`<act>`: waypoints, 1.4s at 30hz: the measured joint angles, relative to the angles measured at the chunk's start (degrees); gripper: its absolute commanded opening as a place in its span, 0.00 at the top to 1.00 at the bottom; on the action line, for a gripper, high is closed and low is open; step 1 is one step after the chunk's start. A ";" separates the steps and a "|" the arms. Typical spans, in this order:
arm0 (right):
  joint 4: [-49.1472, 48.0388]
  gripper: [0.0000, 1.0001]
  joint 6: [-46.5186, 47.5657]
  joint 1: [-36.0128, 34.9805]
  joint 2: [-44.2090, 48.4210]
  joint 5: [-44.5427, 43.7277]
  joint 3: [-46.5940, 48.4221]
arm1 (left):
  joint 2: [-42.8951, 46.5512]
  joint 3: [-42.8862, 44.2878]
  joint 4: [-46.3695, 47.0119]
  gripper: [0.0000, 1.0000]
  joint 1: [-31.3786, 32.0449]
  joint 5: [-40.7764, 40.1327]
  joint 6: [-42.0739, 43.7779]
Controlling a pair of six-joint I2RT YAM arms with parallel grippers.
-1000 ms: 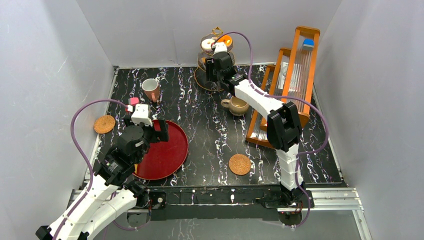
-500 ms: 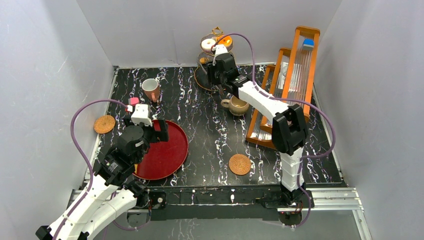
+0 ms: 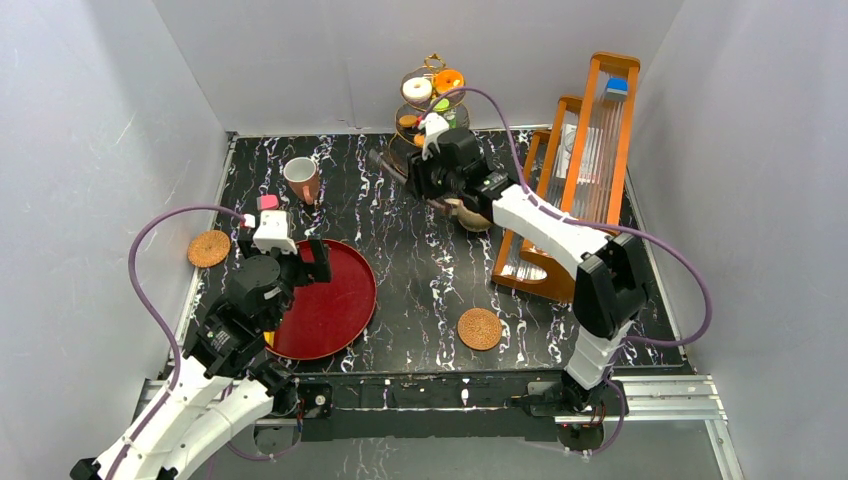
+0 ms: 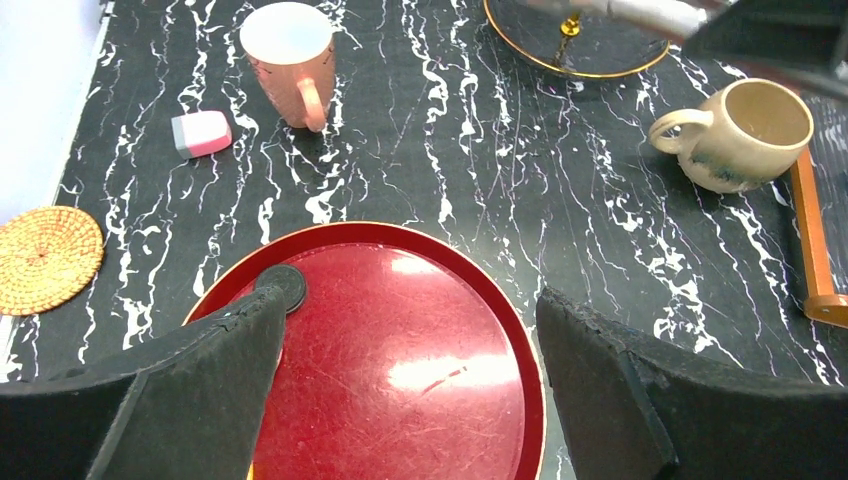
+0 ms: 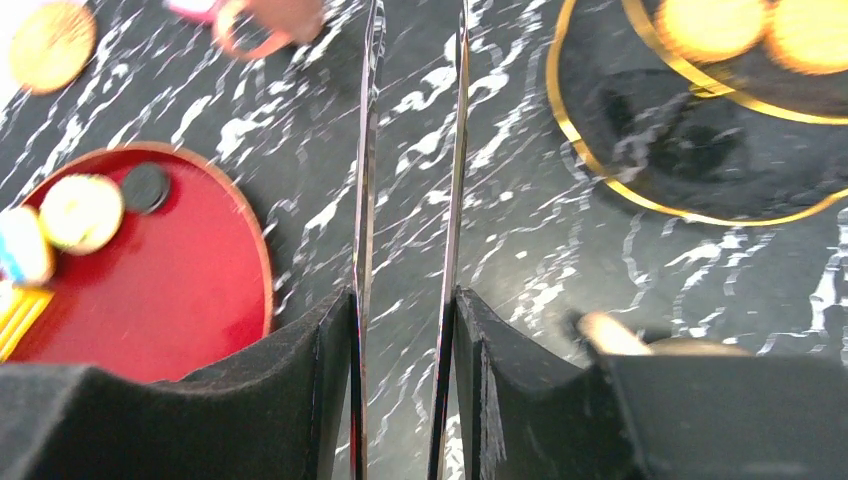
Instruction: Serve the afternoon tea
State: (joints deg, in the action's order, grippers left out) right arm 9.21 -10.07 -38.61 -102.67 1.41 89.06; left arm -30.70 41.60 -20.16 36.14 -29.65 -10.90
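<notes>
The gold three-tier stand [image 3: 430, 112] holds donuts and pastries at the back; its bottom plate [image 5: 690, 140] fills the upper right of the right wrist view. My right gripper [image 3: 415, 175] [image 5: 405, 300] is part open around the black tongs [image 5: 366, 150], whose two blades reach left over the table. The beige mug [image 3: 478, 214] [image 4: 735, 135] sits just below that wrist. My left gripper [image 3: 292, 262] [image 4: 410, 303] hangs open over the red tray [image 4: 400, 350], next to a dark cookie [image 4: 283, 283]. A white-rimmed mug [image 4: 290, 60] and a pink cake slice [image 4: 202, 133] lie beyond.
Woven coasters lie at the left edge [image 3: 209, 248] and near the front [image 3: 479, 328]. A yellow cookie [image 5: 80, 210] and other pastries rest on the tray's near left. A wooden stepped rack [image 3: 585, 150] stands at the right. White walls enclose the table.
My right arm has drawn the tongs away from the stand, swinging left and nearer, over the beige mug. The left arm has shifted slightly nearer, still open.
</notes>
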 measured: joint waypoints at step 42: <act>-17.27 0.51 -23.80 -26.18 -8.83 16.98 -12.20 | 11.41 -1.53 0.04 0.07 0.00 -14.36 -0.26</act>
State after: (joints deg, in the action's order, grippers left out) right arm -8.05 -33.87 -64.79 -111.50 18.39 76.86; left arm -19.29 40.07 -20.12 36.14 -44.01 -11.16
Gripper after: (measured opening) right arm 0.490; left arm 0.927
